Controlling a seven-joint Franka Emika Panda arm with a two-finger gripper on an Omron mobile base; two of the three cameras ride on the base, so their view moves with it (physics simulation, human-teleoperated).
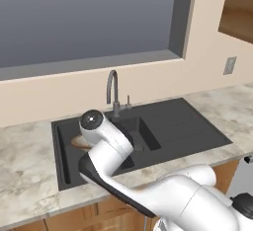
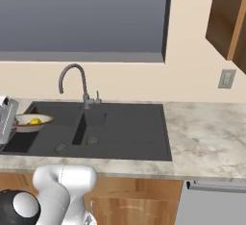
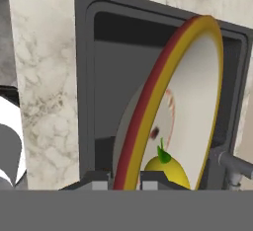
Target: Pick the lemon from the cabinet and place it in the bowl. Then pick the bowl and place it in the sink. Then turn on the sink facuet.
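Item: bowl (image 2: 30, 121), lemon (image 2: 35, 121) inside, my gripper (image 3: 125, 179) clamped on its rim over the sink (image 2: 120, 128). Outstanding: setting down, faucet (image 2: 77, 82).

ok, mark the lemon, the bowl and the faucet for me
lemon (image 2: 35, 121): right base view, on its yellow top.
bowl (image 2: 45, 119): right base view, on the right rim.
faucet (image 2: 72, 67): right base view, on the arch of the spout.

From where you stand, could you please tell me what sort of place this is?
A rendered home kitchen, most likely: a dark two-basin sink with a gooseneck faucet is set into a marble-look counter under a window, with wooden cabinets around it.
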